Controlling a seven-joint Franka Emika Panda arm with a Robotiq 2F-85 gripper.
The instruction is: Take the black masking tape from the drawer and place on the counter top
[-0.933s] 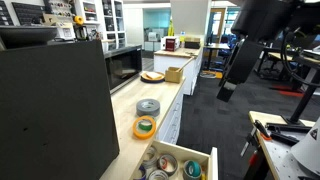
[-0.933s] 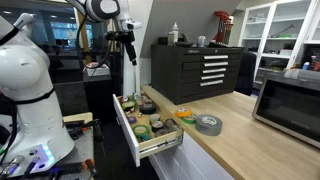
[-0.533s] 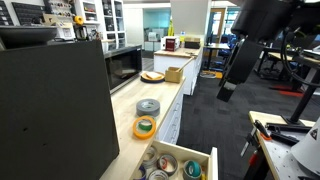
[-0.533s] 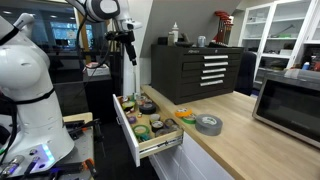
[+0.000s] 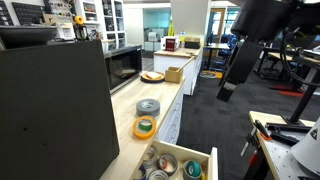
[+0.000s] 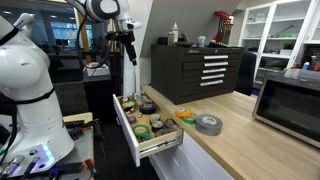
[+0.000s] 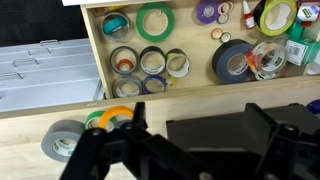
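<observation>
Nothing has just changed. Your gripper (image 6: pixel 131 58) hangs high over the open drawer (image 6: pixel 128 135), exactly where it hung 0.9 s ago, so the task has not advanced and the descent is not yet begun. The jaws stand wide apart; the wrist view shows both dark fingers there. The black masking tape (image 7: pixel 232 62) lies in the drawer among the other rolls, touching a clear roll (image 7: pixel 266 60). 3 rolls, the grey one (image 6: pixel 208 124) included, already sit on the counter top (image 6: pixel 245 145).
</observation>
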